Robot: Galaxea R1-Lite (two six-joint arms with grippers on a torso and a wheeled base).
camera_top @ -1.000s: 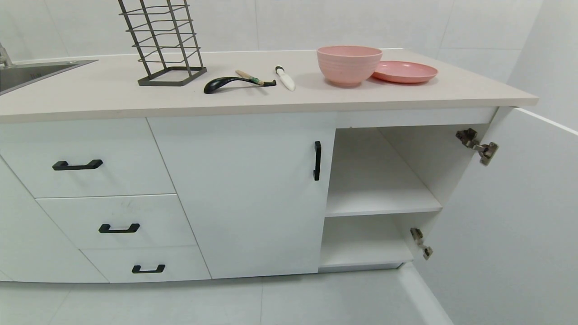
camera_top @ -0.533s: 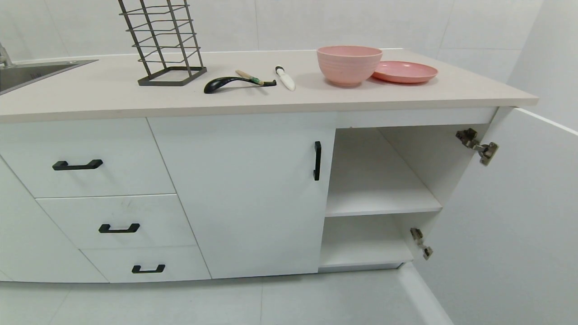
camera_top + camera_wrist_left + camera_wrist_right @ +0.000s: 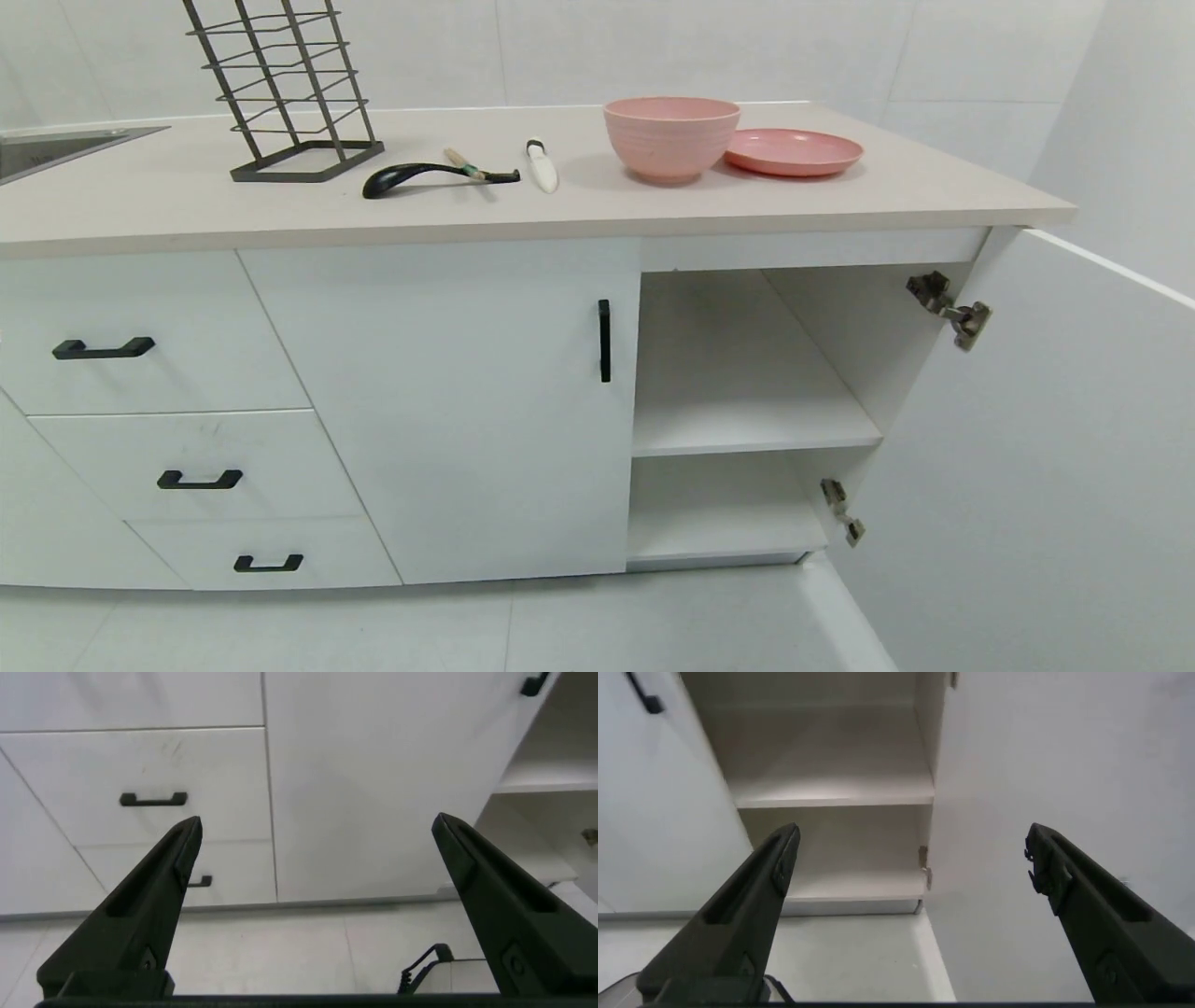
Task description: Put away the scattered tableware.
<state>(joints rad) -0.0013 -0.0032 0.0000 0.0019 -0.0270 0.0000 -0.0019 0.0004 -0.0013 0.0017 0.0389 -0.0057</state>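
On the beige countertop (image 3: 187, 210) a pink bowl (image 3: 670, 137) stands beside a pink plate (image 3: 792, 151). To their left lie a white-handled utensil (image 3: 541, 165), a wooden-handled one (image 3: 465, 164) and a black ladle (image 3: 425, 175). My left gripper (image 3: 316, 826) hangs open low in front of the drawers (image 3: 140, 784), nothing between its fingers. Facing the open cabinet, my right gripper (image 3: 910, 835) is also open and empty, with the middle shelf (image 3: 831, 789) ahead of it.
A dark wire rack (image 3: 285, 89) stands at the back left of the counter, with a sink (image 3: 56, 149) at the far left. The right cabinet door (image 3: 1046, 448) is swung wide open; the left door (image 3: 448, 401) is closed. Two bare shelves (image 3: 738, 429) show inside.
The whole head view has shifted left and slightly down, so the camera moved. The tableware on the counter lies as before.
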